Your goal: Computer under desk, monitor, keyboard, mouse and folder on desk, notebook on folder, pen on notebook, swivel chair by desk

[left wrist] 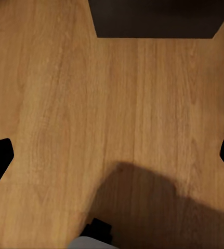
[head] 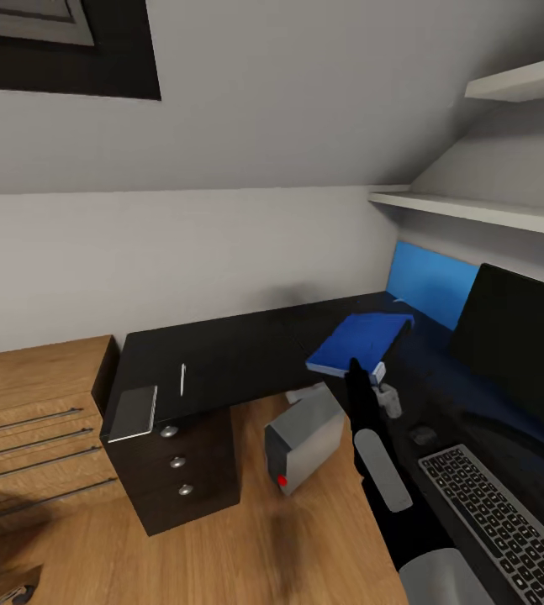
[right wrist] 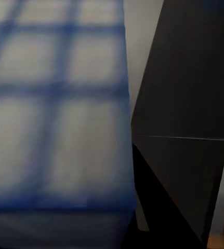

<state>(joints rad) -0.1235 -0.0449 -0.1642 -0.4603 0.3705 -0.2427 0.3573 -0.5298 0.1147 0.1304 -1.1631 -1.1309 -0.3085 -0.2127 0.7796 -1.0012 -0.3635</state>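
Between right gripper (head: 371, 376) fingers: folder (head: 357, 341), above desk (head: 229, 361).

Head cam: high, angled down over desk (head: 238, 353) corner. Left wrist cam: straight down at wood floor (left wrist: 117, 119). Right wrist cam: v. close on folder (right wrist: 54, 114), shared w/ head view.

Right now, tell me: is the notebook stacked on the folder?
No: the notebook lies at the desk's front left corner, apart from the blue folder.

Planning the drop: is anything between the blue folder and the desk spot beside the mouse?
Nothing visible: the glossy black desk top is bare between the flat bright-blue folder and the small dark mouse.
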